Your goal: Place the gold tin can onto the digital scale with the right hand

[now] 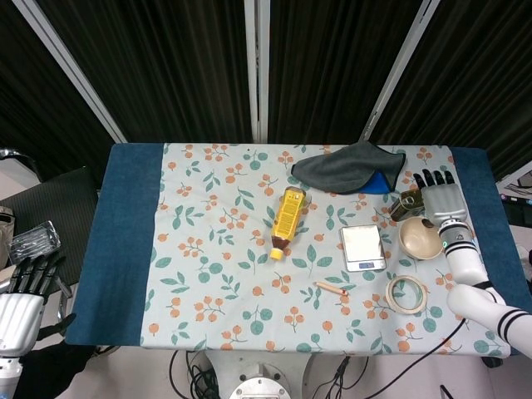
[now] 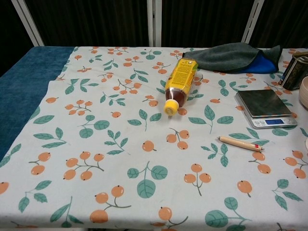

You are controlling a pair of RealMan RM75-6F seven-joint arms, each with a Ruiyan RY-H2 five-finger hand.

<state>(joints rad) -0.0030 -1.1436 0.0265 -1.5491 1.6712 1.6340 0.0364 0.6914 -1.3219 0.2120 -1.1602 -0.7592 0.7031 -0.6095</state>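
Note:
The gold tin can (image 1: 407,203) stands on the flowered cloth at the back right, also at the right edge of the chest view (image 2: 294,71). My right hand (image 1: 439,198) is just right of it, fingers spread and pointing away from me, covering the can's right side and holding nothing. The digital scale (image 1: 363,247) lies bare to the can's front left; in the chest view the scale (image 2: 265,107) shows its blue display. My left hand (image 1: 21,291) hangs off the table's front left, fingers apart and empty.
A beige bowl (image 1: 420,238) sits right of the scale, under my right forearm. A tape ring (image 1: 406,293) and a pen (image 1: 332,288) lie nearer the front. A yellow bottle (image 1: 287,220) lies mid-table. A grey and blue cloth (image 1: 349,169) lies behind the can.

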